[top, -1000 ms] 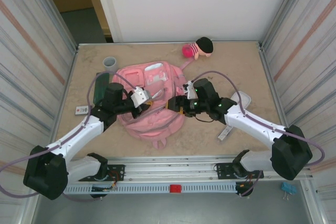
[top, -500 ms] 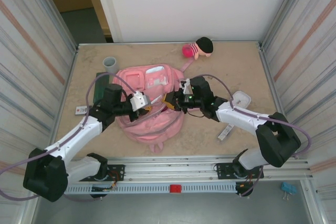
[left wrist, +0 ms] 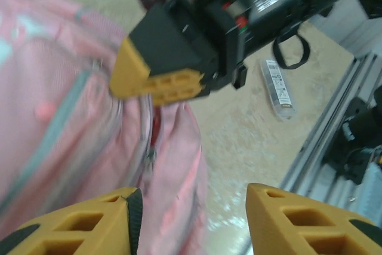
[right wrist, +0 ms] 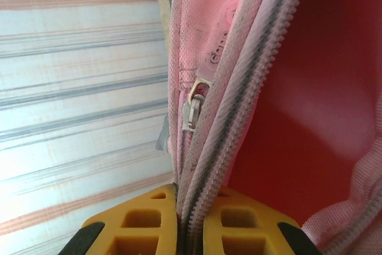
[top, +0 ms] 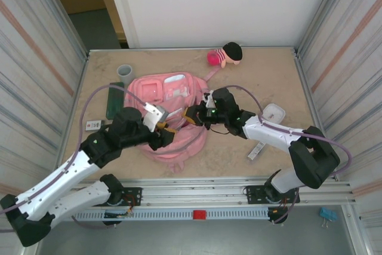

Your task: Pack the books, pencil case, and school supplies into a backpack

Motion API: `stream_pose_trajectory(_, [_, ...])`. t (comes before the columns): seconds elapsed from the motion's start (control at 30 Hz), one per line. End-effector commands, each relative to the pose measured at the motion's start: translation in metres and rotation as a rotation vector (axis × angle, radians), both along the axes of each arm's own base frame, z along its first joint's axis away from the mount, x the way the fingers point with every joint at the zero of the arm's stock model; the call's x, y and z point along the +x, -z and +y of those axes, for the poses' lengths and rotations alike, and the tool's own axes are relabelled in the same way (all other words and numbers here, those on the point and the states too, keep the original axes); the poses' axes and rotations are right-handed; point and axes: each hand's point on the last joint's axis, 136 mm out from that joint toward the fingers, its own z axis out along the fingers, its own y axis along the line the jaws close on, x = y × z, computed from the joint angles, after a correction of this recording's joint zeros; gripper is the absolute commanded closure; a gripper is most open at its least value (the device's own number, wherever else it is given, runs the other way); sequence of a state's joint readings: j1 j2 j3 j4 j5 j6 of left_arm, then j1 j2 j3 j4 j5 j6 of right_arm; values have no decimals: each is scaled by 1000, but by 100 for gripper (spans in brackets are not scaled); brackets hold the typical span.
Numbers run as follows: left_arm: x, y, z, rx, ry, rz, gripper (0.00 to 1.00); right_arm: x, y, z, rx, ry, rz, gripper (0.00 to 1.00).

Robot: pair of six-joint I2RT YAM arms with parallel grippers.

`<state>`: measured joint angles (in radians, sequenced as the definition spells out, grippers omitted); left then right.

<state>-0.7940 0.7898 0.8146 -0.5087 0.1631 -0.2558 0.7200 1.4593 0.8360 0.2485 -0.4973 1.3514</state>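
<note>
Top, left-wrist and right-wrist views. The right pincer (right wrist: 190, 210) is closed on the zip-lined edge of the backpack (top: 182, 144). Its two yellow fingers (right wrist: 239, 222) press the pink fabric and zip teeth between them, and a metal zip pull (right wrist: 194, 103) hangs just above the grip. Red lining shows to the right of the clamped edge.

The left pincer (left wrist: 191, 204) stands open just across from the right pincer, its fingers well apart with nothing between them. The backpack's fabric lies below and ahead of its left finger, and bare counter (left wrist: 239, 147) lies ahead of its right finger. In the top view the two pincers face each other over the middle of the backpack, near but apart.

- **Pencil case** (top: 114, 100): on the counter to the left of the left pincer and farther from the arm bases.
- **Small white card** (top: 92, 126): farther left of that pincer.
- **White box** (top: 274, 111): to the right of the right pincer, past its forearm.
- **Grey-white strip** (top: 255, 150): nearer the bases on the same side.
- **Grey cup** (top: 125, 71) and **pink doll** (top: 225, 55): beyond both pincers.
</note>
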Motion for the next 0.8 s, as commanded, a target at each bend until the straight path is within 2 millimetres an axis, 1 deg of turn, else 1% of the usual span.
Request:
stream_pose_trajectory(0.0, [-6, 39, 28, -50, -313, 318, 46, 5, -42, 12, 52, -21, -126, 98])
stream_pose_trajectory(0.1, [-6, 53, 28, -57, -352, 374, 45, 2, -44, 16, 45, -38, -132, 98])
stream_pose_trajectory(0.17, [-2, 57, 25, -68, -363, 375, 45, 0, -46, 19, 49, -49, -133, 98])
stream_pose_trajectory(0.27, [4, 59, 12, -117, -351, 387, 44, -3, -47, 23, 48, -55, -135, 98])
stream_pose_trajectory(0.4, [7, 68, 0, -114, -336, 429, 44, -4, -47, 26, 46, -59, -134, 98])
stream_pose_trajectory(0.6, [21, 63, -11, -156, -323, 373, 45, -9, -48, 32, 55, -78, -130, 100])
stream_pose_trajectory(0.67, [24, 62, -13, -166, -321, 357, 48, -10, -48, 33, 54, -83, -129, 100])
stream_pose_trajectory(0.77, [28, 60, -16, -175, -321, 343, 55, -11, -47, 33, 52, -85, -127, 100])
